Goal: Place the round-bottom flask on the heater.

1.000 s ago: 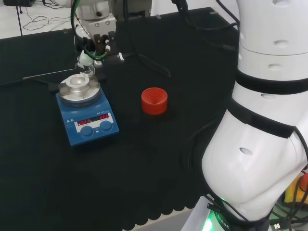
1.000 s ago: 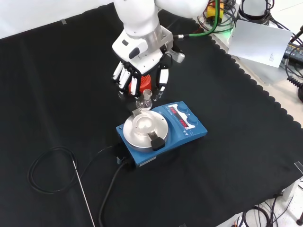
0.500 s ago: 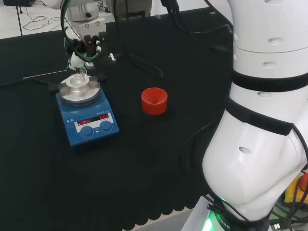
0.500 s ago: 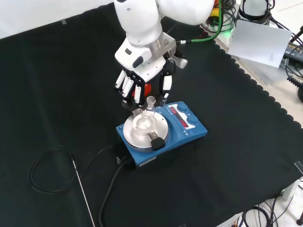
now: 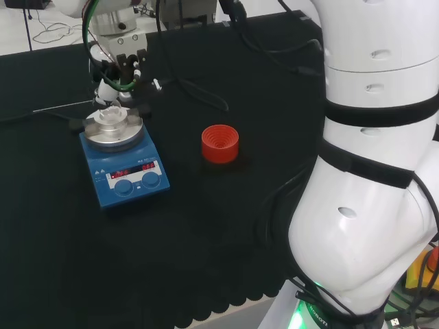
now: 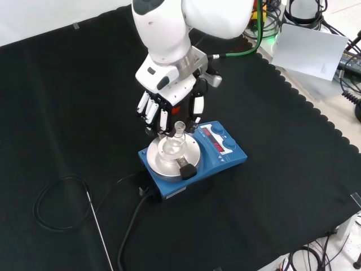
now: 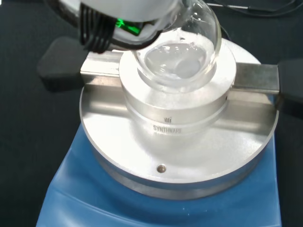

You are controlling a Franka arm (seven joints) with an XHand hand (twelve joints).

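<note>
The clear round-bottom flask (image 6: 174, 142) stands upright over the middle of the heater (image 6: 225, 158), a blue box with a round silver top. In the wrist view the flask's bulb (image 7: 179, 53) sits at the mouth of the well in the silver block (image 7: 175, 111); I cannot tell whether it rests there. My hand (image 6: 169, 96) hangs above it, fingers and thumb curled round the flask's neck. In the head view the hand (image 5: 118, 63) is over the flask (image 5: 110, 112) on the heater (image 5: 125, 164) at the left.
A red ribbed stand (image 5: 219, 144) sits to the right of the heater in the head view. A black cable loop (image 6: 53, 203) and a thin metal rod (image 6: 98, 228) lie on the cloth at the front view's lower left. A black knob (image 6: 188, 168) sits on the heater's top.
The hand moved the flask a little way over the heater to the mouth of the block's well.
</note>
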